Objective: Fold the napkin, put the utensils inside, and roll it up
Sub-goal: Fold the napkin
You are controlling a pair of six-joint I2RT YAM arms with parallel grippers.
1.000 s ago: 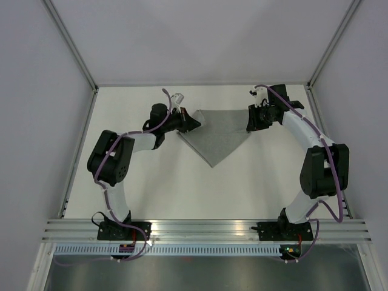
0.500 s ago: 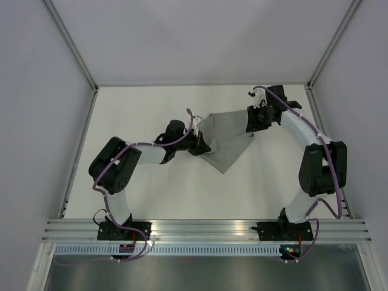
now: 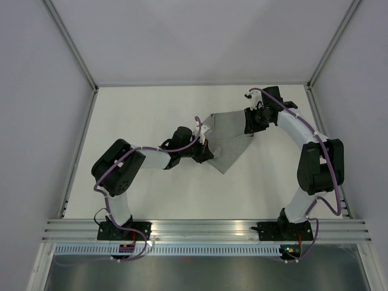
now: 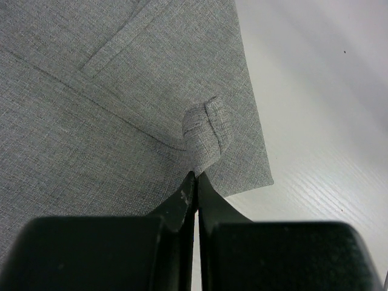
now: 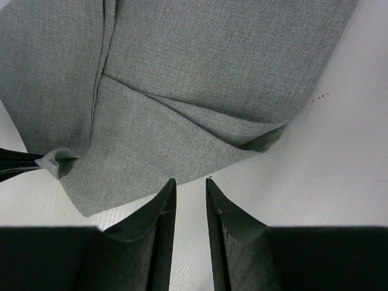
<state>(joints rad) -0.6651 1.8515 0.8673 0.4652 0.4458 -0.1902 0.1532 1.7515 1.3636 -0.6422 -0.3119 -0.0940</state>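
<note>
The grey napkin (image 3: 229, 134) lies partly folded at the middle back of the table. My left gripper (image 3: 207, 152) is shut on a curled hem corner of the napkin (image 4: 121, 91) at its near left edge; the pinch shows in the left wrist view (image 4: 197, 174). My right gripper (image 3: 248, 128) stands at the napkin's right side. In the right wrist view its jaws (image 5: 190, 180) are a little apart and empty, with the napkin's edge (image 5: 200, 91) just beyond the fingertips (image 5: 170, 188). The left fingers (image 5: 15, 162) show there holding the corner. The utensils are out of view.
The white table (image 3: 151, 188) is walled on three sides, with metal frame posts (image 3: 73, 42) at the back corners. An aluminium rail (image 3: 206, 229) carrying both arm bases runs along the near edge.
My left gripper has carried the napkin's left corner toward the near right, folding the cloth over itself into a narrower shape. My right gripper has hardly moved.
</note>
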